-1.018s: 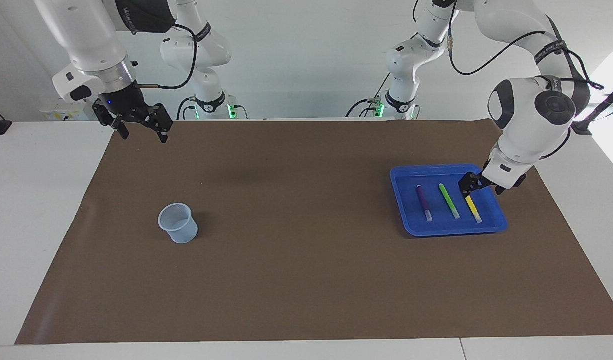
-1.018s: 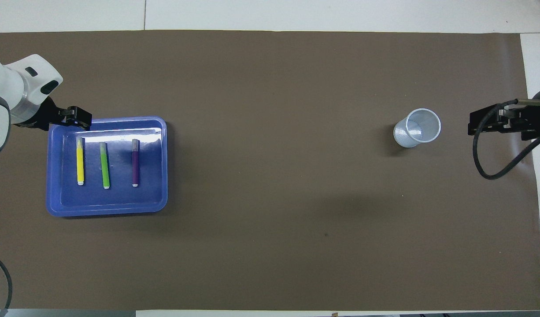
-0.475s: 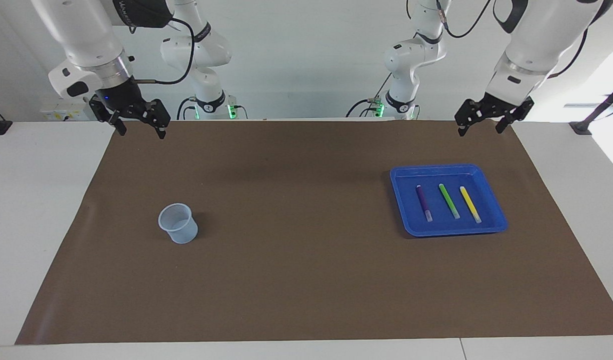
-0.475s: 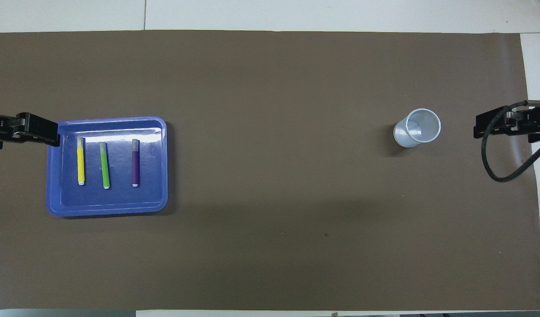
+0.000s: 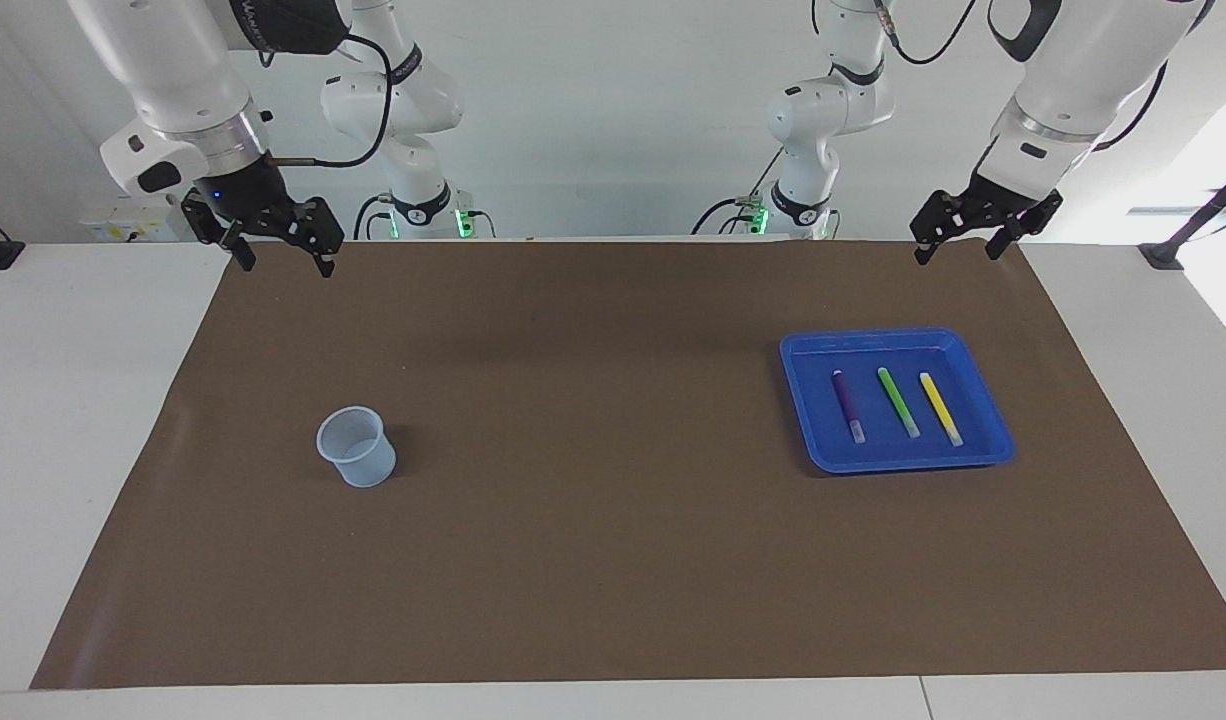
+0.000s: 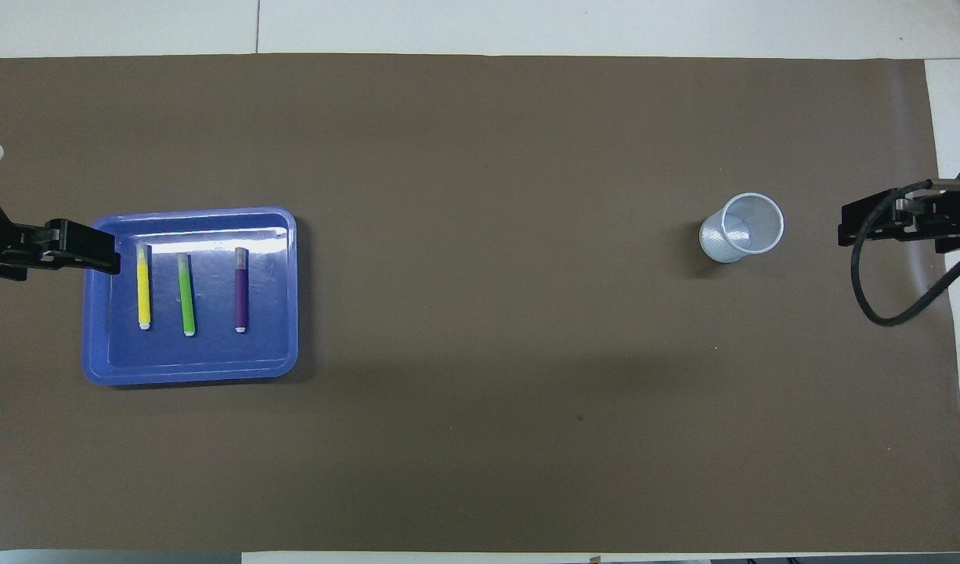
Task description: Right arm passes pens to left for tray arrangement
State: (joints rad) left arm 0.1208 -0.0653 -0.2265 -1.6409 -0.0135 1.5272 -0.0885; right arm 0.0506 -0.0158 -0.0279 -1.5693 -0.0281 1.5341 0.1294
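The blue tray (image 5: pixel 911 461) lies on the brown mat toward the left arm's end of the table; it also shows in the overhead view (image 6: pixel 190 374). In it lie three pens side by side: purple (image 5: pixel 846 405) (image 6: pixel 240 291), green (image 5: pixel 898 402) (image 6: pixel 186 296) and yellow (image 5: pixel 940 408) (image 6: pixel 143 288). My left gripper (image 5: pixel 955 255) (image 6: pixel 96 251) is open and empty, raised high over the tray's rim at the left arm's end. My right gripper (image 5: pixel 285 268) (image 6: pixel 871 223) is open and empty, up over the mat's edge at the right arm's end.
A small translucent pale-blue cup (image 5: pixel 356 447) (image 6: pixel 742 227) stands upright on the mat toward the right arm's end. The brown mat (image 5: pixel 593 520) covers most of the white table.
My left gripper moved away from the yellow pen's end in the tray and rose high above it, open. The three pens stay put. My right gripper has barely moved.
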